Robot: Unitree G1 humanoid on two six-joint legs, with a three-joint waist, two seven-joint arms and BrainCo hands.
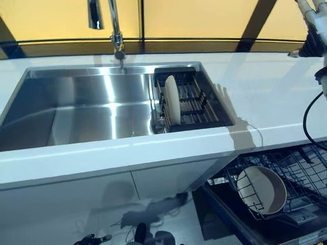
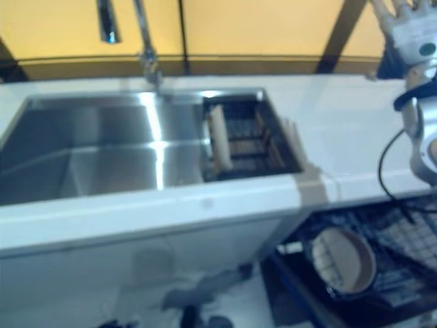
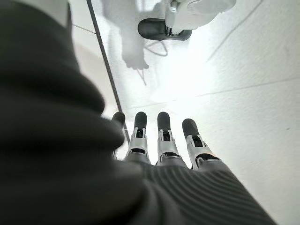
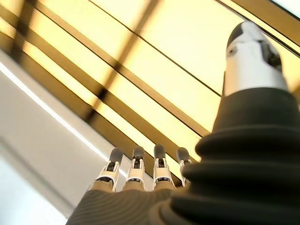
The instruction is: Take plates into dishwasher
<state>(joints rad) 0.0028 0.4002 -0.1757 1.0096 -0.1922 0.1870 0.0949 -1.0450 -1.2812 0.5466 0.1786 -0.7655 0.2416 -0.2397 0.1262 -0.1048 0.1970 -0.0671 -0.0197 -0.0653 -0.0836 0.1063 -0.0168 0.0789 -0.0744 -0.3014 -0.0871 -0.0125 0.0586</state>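
Observation:
A cream plate (image 1: 172, 99) stands upright in the dark dish rack (image 1: 196, 104) at the right end of the steel sink (image 1: 87, 109). Another cream plate (image 1: 261, 190) leans in the wire rack of the open dishwasher (image 1: 301, 168) at the lower right, below the counter. My right hand (image 1: 312, 18) is raised high above the counter's far right, well away from both plates. In its wrist view its fingers (image 4: 137, 168) are straight and hold nothing. My left hand (image 3: 164, 140) shows mainly in its wrist view, with straight fingers pointing down at the floor, empty.
A white counter (image 1: 271, 97) surrounds the sink. A faucet (image 1: 116, 35) stands at the sink's back edge. A yellow wall with dark bars runs behind the counter. White cabinet fronts (image 1: 76, 199) lie below the sink, left of the dishwasher.

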